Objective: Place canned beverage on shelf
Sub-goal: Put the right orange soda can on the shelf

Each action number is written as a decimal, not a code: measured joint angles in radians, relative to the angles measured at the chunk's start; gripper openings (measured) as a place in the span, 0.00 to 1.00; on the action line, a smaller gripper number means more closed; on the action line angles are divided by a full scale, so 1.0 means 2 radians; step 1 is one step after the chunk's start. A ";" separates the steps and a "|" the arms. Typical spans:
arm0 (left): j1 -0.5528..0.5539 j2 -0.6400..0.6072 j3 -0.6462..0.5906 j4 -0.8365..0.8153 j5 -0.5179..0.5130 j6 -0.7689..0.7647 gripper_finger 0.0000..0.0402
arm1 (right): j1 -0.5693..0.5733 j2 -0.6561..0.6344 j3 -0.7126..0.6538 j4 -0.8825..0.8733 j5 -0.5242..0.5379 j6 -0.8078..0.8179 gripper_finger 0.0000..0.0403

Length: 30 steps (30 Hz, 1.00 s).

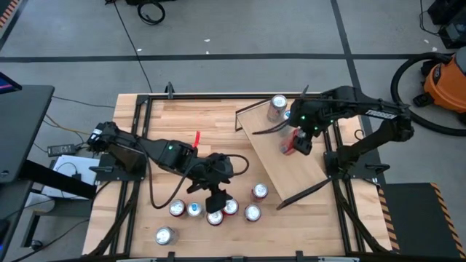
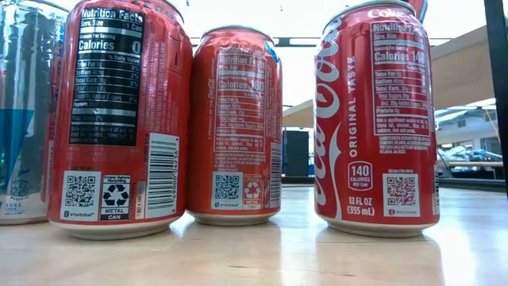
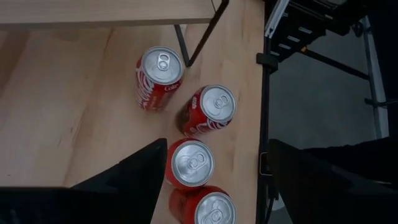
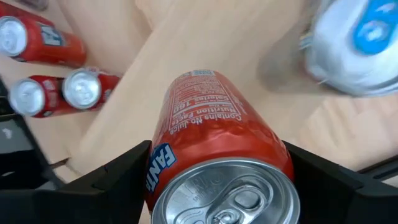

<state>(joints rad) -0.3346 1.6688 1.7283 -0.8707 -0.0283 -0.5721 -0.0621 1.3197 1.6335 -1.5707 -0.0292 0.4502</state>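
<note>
While you look down from the high view, your right gripper point(image 1: 298, 142) sits over the shelf point(image 1: 287, 156), which lies skewed across the right half of the tabletop point(image 1: 182, 116), and it holds an orange can point(image 1: 290, 148) between its fingers. A silver can point(image 1: 277, 107) stands on the shelf's far end, near the tabletop's back edge. Your left gripper point(image 1: 217, 201) hangs above a cluster of cans point(image 1: 218, 211) near the front edge of the tabletop, and one more can lies alone toward the front left corner point(image 1: 164, 235).

From the low view you see three red cans standing upright on the wood: a zero-calorie one point(image 2: 119, 119), a smaller-looking one farther back point(image 2: 236, 127) and a cola can point(image 2: 377, 119). A blue and silver can point(image 2: 24, 111) stands at the left, just beside the first red one.

Through the left wrist view your fingers point(image 3: 134, 177) stand apart, empty, with a red can point(image 3: 189, 163) between them but not touched. Two more red cans point(image 3: 160, 78) point(image 3: 209, 111) stand beyond it, near the shelf's black rail point(image 3: 202, 31) and the tabletop's edge.

Through the right wrist view your fingers point(image 4: 118, 177) close on both sides of the orange can point(image 4: 217, 155), held over the shelf plank point(image 4: 205, 43). The silver can point(image 4: 354, 50) shows beside it, and three red cans point(image 4: 43, 40) stand on the tabletop past the shelf's edge.
</note>
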 joint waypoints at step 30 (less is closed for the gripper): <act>0.012 0.000 0.000 -0.040 0.031 -0.021 0.71 | -0.053 -0.042 -0.057 0.000 0.003 -0.125 0.80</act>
<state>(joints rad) -0.3100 1.6688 1.7283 -0.9509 0.0345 -0.6136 -0.1673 1.2352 1.5204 -1.5715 -0.0223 0.2001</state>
